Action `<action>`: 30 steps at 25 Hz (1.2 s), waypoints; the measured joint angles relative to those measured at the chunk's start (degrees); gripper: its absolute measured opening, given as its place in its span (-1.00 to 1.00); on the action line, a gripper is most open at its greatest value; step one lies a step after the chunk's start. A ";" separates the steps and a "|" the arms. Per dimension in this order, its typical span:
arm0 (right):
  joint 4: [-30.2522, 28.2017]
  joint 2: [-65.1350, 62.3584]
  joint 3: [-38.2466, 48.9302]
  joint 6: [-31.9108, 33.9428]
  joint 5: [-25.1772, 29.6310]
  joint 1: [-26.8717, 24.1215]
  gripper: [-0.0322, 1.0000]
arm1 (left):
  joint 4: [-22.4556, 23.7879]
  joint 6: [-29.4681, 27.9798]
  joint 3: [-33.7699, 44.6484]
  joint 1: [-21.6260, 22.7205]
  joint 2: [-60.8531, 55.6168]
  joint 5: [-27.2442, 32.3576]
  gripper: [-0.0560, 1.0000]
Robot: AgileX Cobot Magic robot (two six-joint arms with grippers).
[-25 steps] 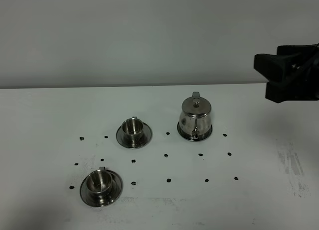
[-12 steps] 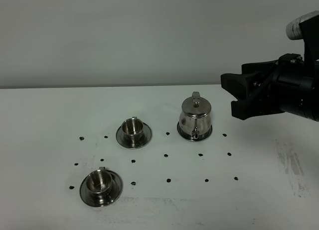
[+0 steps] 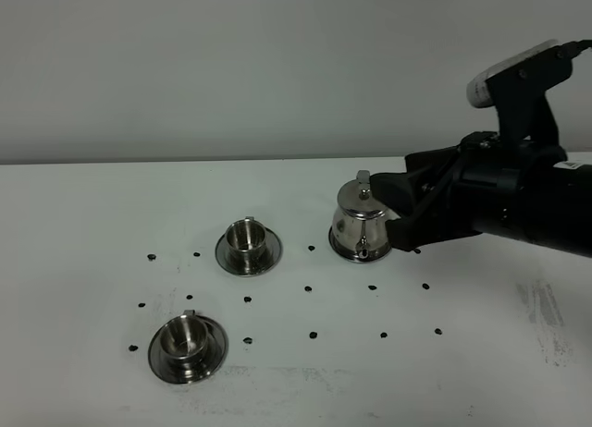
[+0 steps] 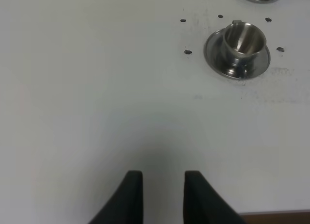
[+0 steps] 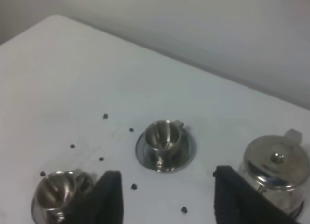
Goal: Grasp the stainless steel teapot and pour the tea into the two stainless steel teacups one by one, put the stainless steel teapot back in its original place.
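Right fingers (image 3: 407,233) at the teapot (image 3: 363,222), spread wide, nothing held.

We note the teapot upright on its small saucer (image 3: 336,244), lid on, spout toward the camera. In the right wrist view the pot (image 5: 275,170) sits just beside one finger (image 5: 232,192) rather than in the gap (touching or not, we cannot tell). The far cup (image 3: 246,235) stands on its saucer (image 3: 226,255) left of the pot. The near cup (image 3: 188,339) stands on its saucer (image 3: 216,350) toward the front edge, well apart from the pot. Small black marks (image 3: 308,287) dot the white tabletop (image 3: 92,214). The left fingers (image 4: 131,197) hang over bare tabletop with a narrow gap between them and grip nothing; a cup (image 4: 243,40) lies well ahead of them.
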 joint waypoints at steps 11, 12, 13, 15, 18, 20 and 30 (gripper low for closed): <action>-0.40 5.84 0.00 -0.22 -3.88 0.46 -0.11 | 0.00 0.00 0.00 0.00 -2.85 0.11 -0.44; -0.40 6.28 0.00 -0.22 -4.26 0.46 -0.11 | 0.00 0.00 0.00 0.00 -2.85 0.11 -0.44; -0.46 6.48 0.00 -0.22 -4.82 0.53 -0.11 | 0.00 0.00 0.00 0.00 -2.85 0.11 -0.44; -0.46 6.66 -0.05 -0.22 -6.32 0.53 -0.11 | 0.00 0.00 0.00 0.00 -2.85 0.11 -0.44; -0.46 6.77 -0.51 -0.22 -7.64 0.53 -0.11 | 0.00 0.00 0.00 0.00 -2.85 0.11 -0.44; -0.46 6.91 -1.46 -0.22 -7.83 0.53 -0.11 | 0.00 0.00 0.00 0.00 -2.85 0.11 -0.44; -0.74 14.00 -11.66 -0.12 -5.08 0.53 -0.11 | 0.00 0.00 0.00 0.00 -2.89 0.11 -0.44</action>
